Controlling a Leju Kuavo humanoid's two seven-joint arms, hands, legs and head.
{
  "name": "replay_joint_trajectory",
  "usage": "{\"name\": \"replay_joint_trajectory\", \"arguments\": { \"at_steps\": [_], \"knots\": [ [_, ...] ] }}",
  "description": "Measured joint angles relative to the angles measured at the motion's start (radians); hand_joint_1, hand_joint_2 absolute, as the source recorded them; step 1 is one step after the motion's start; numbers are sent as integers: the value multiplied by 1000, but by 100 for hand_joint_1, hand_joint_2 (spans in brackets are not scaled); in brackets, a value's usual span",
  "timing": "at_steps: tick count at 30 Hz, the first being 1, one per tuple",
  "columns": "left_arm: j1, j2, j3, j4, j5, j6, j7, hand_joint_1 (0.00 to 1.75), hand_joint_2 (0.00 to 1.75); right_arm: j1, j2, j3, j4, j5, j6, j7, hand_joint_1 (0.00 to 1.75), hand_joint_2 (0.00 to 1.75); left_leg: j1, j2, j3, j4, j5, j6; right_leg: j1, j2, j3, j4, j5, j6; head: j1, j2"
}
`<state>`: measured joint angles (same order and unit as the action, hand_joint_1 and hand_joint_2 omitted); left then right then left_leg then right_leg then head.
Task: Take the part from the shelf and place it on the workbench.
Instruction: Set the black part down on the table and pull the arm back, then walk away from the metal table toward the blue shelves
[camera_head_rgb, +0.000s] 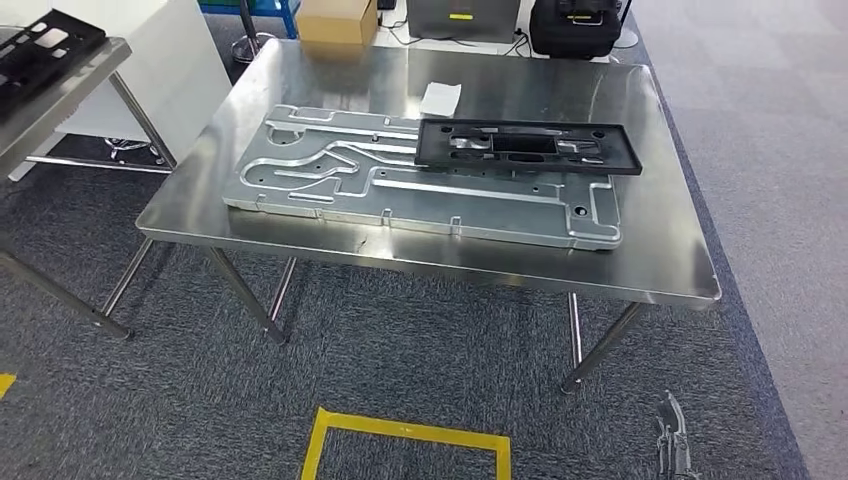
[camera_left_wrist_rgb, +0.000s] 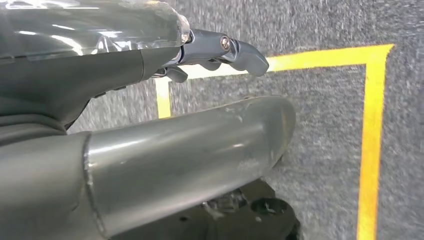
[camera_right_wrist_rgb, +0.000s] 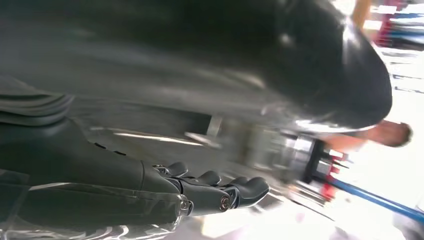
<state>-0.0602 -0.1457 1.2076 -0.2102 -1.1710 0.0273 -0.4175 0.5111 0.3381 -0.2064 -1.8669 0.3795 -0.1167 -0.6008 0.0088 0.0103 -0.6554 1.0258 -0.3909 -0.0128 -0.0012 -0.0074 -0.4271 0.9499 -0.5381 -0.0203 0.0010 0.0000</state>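
Observation:
A flat black part (camera_head_rgb: 528, 146) with cut-outs lies on a large machined metal plate (camera_head_rgb: 400, 190), towards its far right. The plate rests on the steel workbench (camera_head_rgb: 660, 250). Another black part (camera_head_rgb: 45, 45) lies on the shelf (camera_head_rgb: 75, 85) at the far left. My left hand (camera_left_wrist_rgb: 115, 75) hangs over grey carpet with its fingers (camera_left_wrist_rgb: 240, 52) stretched out and nothing in it. My right hand (camera_right_wrist_rgb: 200, 192) also holds nothing, its fingers (camera_right_wrist_rgb: 247, 190) extended against a blurred background.
A white slip of paper (camera_head_rgb: 441, 98) lies on the workbench behind the plate. Beyond the bench stand a cardboard box (camera_head_rgb: 337, 20) and a black bag (camera_head_rgb: 575, 25). Yellow tape (camera_head_rgb: 405, 435) marks a square on the carpet before the bench.

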Motion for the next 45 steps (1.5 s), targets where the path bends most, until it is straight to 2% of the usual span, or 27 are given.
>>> {"name": "replay_joint_trajectory", "arguments": {
  "at_steps": [3,4,5,6,8,10,11,12,14,15,17,19,20,21,22,24,26,30,32,34,36,37,39,41,42,44,45],
  "knots": [
    [0,35,10,-1,10,-27,-2,0,0,-55,3,-88,140,42,43,-26,0,0,3,-2,-37,149,-150,-10,0,-4,-47,5,38,-14,-6,0],
    [0,45,13,-1,11,-29,-3,0,0,-67,4,-112,175,55,47,-26,0,0,3,-3,-44,209,-178,-13,1,-5,-65,10,48,-14,-7,0],
    [0,53,15,-2,11,-30,-4,0,0,-80,5,-136,209,74,49,-20,0,0,3,-3,-40,251,-178,-15,2,-6,-85,17,58,-12,-7,0],
    [0,60,17,-2,11,-28,-4,0,0,-97,5,-160,247,100,50,-14,0,0,3,-3,-22,264,-155,-16,2,-6,-106,26,67,-11,-8,0],
    [-2,71,19,-2,9,-22,-6,0,0,-149,5,-228,351,176,57,-18,0,0,3,-3,61,194,-103,-11,1,-5,-145,46,82,-5,-8,0],
    [-8,79,21,-3,6,-15,-6,0,0,-222,0,-332,502,275,53,-43,0,0,-1,-5,165,51,-120,-1,4,-5,-171,62,94,5,-9,0],
    [-11,81,22,-3,6,-13,-6,0,0,-261,-8,-394,592,326,38,-55,0,0,-3,-6,195,-1,-140,7,5,-6,-178,66,100,11,-9,0],
    [-13,84,23,-3,5,-12,-5,0,0,-296,-19,-452,682,370,15,-63,0,0,-6,-6,207,-30,-153,14,6,-7,-182,67,107,18,-8,0],
    [-12,88,27,-3,3,-9,-5,0,0,-349,-48,-551,854,437,-37,-70,0,0,-5,-4,199,-42,-144,33,4,-7,-186,66,116,31,-7,0],
    [-12,90,29,-4,1,-7,-4,0,0,-366,-61,-588,925,455,-56,-71,0,0,-4,-3,194,-46,-134,42,2,-5,-193,80,104,38,-5,0],
    [-11,94,34,-4,-2,-6,-4,0,0,-391,-84,-645,1041,471,-75,-75,0,0,-1,1,177,-50,-115,54,-3,1,-231,167,35,49,2,0],
    [-10,98,38,-4,-3,-5,-4,0,0,-413,-97,-684,1123,475,-82,-77,0,0,-2,2,158,-48,-103,57,-7,4,-276,295,-42,57,6,0],
    [-9,99,39,-4,-4,-5,-4,0,0,-421,-102,-697,1154,476,-83,-77,0,0,-2,3,151,-46,-98,56,-10,4,-283,332,-56,60,6,0],
    [-9,99,40,-4,-4,-4,-4,0,0,-428,-105,-708,1182,478,-84,-76,0,0,-2,3,145,-43,-95,54,-12,3,-270,331,-51,61,6,0],
    [-8,100,40,-4,-4,-4,-4,0,0,-434,-110,-717,1204,483,-85,-72,0,0,-2,0,141,-39,-92,52,-14,5,-238,291,-30,61,6,0],
    [-9,100,41,-4,-3,-3,-4,0,0,-449,-124,-731,1255,505,-85,-39,0,0,-2,-8,134,-32,-90,45,-15,28,-145,147,22,55,6,0],
    [-14,100,42,-4,-2,-5,-8,0,0,-462,-141,-748,1321,535,-89,22,0,0,-2,-17,125,-26,-87,34,-13,51,-95,56,40,45,6,0],
    [-15,101,43,-4,-6,-11,-17,0,0,-484,-164,-775,1442,575,-116,150,0,0,3,-34,109,-12,-90,9,-13,30,-93,34,47,20,5,0],
    [-15,100,43,-5,-10,-8,-17,0,0,-496,-170,-784,1488,594,-123,211,0,0,4,-28,73,67,-141,3,-16,13,-94,28,53,8,-2,0],
    [-14,98,43,-5,-16,-1,-16,0,0,-505,-174,-791,1525,621,-124,278,0,0,5,-24,13,200,-204,-4,-13,-4,-98,29,53,3,-7,0],
    [-11,97,43,-5,-22,4,-15,0,0,-511,-176,-793,1557,651,-115,356,0,0,6,-19,-9,257,-211,-8,-11,-21,-100,34,52,3,-8,0],
    [-10,96,43,-5,-25,5,-15,0,0,-514,-176,-793,1569,664,-108,393,0,0,6,-15,6,229,-188,-8,-11,-29,-101,38,50,3,-8,0],
    [-11,94,43,-5,-27,4,-13,0,0,-520,-176,-793,1591,682,-87,463,0,0,5,15,74,101,-128,-6,-10,-44,-101,47,44,7,-8,0],
    [-15,92,43,-5,-31,3,-4,0,0,-524,-176,-793,1609,691,-55,524,0,0,0,44,116,8,-102,5,-4,-58,-102,56,38,16,-8,0],
    [-15,91,43,-5,-35,1,4,0,0,-526,-176,-793,1616,695,-33,551,0,0,-3,48,118,-4,-104,12,-2,-65,-102,58,37,21,-8,0],
    [-12,90,42,-5,-43,-3,20,0,0,-532,-176,-793,1625,702,11,594,0,0,-4,32,114,-8,-98,25,-1,-77,-101,59,36,31,-7,0],
    [-10,88,42,-5,-46,-5,28,0,0,-534,-176,-793,1629,705,33,610,0,0,-3,25,115,-12,-94,32,-3,-69,-103,66,28,37,-6,0]
  ]
}}
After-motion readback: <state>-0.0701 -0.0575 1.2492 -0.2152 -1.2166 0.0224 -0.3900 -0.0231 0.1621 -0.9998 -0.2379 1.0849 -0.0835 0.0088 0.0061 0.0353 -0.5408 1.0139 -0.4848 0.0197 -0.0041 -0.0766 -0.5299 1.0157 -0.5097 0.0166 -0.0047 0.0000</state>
